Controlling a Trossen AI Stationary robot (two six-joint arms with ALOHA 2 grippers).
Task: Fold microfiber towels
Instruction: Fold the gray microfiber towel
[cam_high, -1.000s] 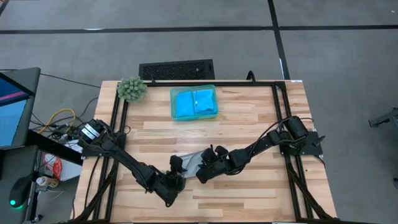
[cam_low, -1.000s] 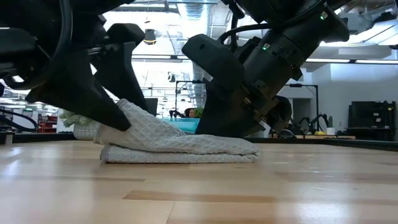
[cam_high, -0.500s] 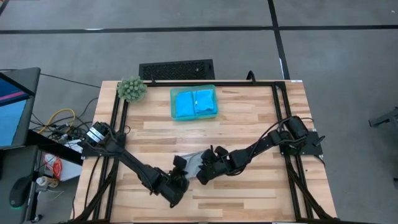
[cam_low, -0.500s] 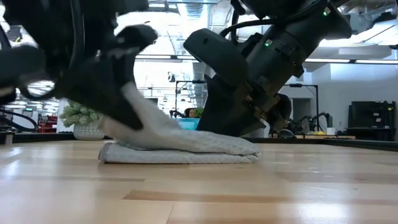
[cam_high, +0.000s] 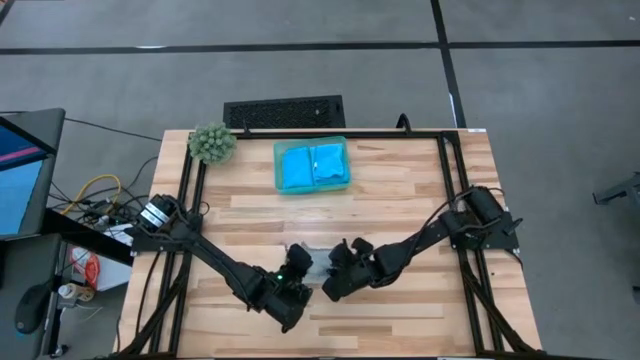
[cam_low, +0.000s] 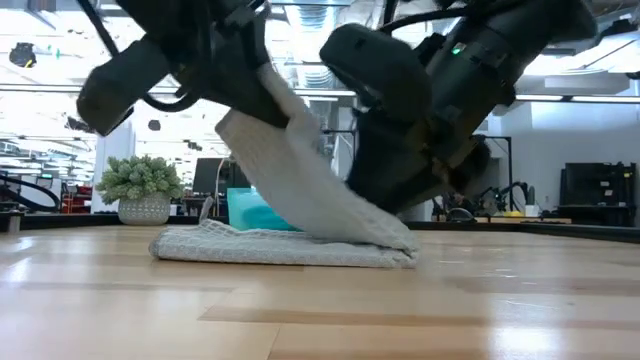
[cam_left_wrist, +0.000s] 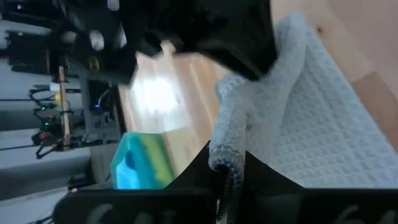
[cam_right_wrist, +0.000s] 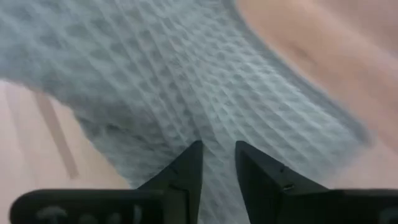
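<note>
A: What's on the wooden desk (cam_high: 400, 200)?
B: Plant ball (cam_high: 212, 143) and teal tray (cam_high: 312, 166) at the back.
A: Grey towel (cam_low: 300, 210)?
B: Near the front edge, lifted by the clamped left gripper (cam_high: 298, 284); right gripper (cam_high: 335, 283) is closing on its other side.

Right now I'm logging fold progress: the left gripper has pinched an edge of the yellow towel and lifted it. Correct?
Not quite: the towel is light grey, not yellow, as the low view shows. The left gripper has pinched its edge and lifted it.

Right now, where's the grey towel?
The grey towel sits at the table's front centre in the high view, between the left gripper, shut on its raised edge, and the right gripper; its lower layer lies flat on the wood.
</note>
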